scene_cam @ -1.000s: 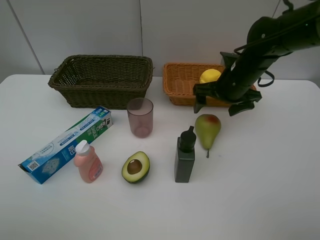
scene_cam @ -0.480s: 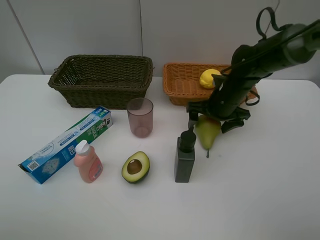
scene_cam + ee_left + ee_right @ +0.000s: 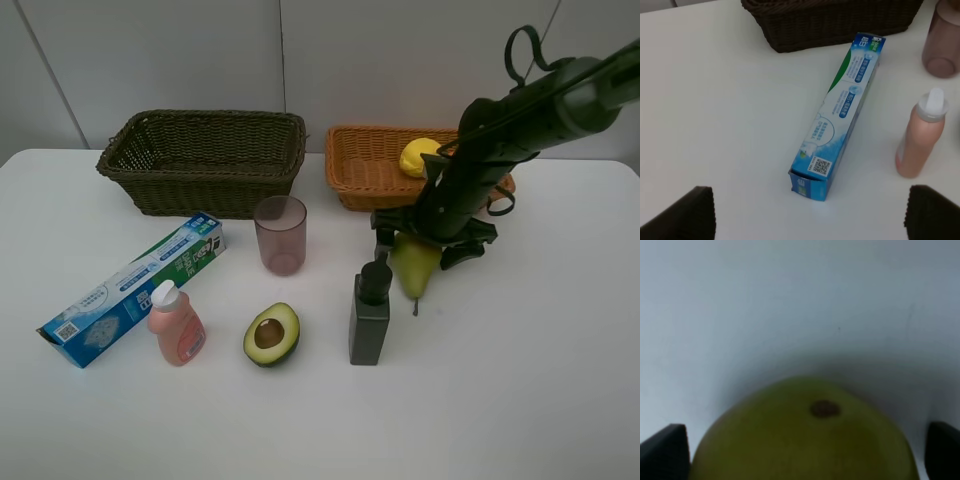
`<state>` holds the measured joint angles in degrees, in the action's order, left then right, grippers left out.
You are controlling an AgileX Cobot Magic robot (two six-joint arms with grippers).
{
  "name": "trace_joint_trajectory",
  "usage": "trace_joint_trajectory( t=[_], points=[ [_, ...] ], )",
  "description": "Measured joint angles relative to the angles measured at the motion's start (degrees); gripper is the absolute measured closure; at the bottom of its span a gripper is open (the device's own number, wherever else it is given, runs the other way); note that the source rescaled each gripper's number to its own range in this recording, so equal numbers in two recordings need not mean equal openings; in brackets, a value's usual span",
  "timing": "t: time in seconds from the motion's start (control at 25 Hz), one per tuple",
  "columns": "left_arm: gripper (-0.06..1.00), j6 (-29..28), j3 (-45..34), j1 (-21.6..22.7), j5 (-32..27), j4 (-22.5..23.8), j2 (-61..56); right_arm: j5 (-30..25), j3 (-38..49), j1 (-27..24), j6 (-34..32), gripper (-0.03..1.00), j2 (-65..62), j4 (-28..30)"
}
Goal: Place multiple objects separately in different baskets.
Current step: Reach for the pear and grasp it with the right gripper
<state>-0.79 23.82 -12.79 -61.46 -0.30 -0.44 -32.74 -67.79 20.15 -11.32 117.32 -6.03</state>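
Standing at back of white table (image 3: pixel 560 380): 2 baskets, dark olive basket (image 3: pixel 205 160) and tan basket (image 3: pixel 360 165). Left gripper (image 3: pixel 808 215) hangs released near toothpaste box (image 3: pixel 840 115), holding nothing. Right gripper (image 3: pixel 424 238), spread wide, straddles pear (image 3: pixel 412 270) lying beside dark bottle (image 3: pixel 369 318); not clamped. Lemon (image 3: pixel 418 157) sits in tan basket.

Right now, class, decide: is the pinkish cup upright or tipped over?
Upright: the cup stands on its base, open rim facing up.
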Motion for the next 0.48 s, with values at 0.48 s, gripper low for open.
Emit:
trace_joint_trajectory(
  t=[0.48],
  points=[
    [-0.06, 0.0, 0.0, 0.0, 0.0, 0.0, 0.0, -0.3, 0.0, 0.0, 0.0, 0.06, 0.0, 0.99]
  ],
)
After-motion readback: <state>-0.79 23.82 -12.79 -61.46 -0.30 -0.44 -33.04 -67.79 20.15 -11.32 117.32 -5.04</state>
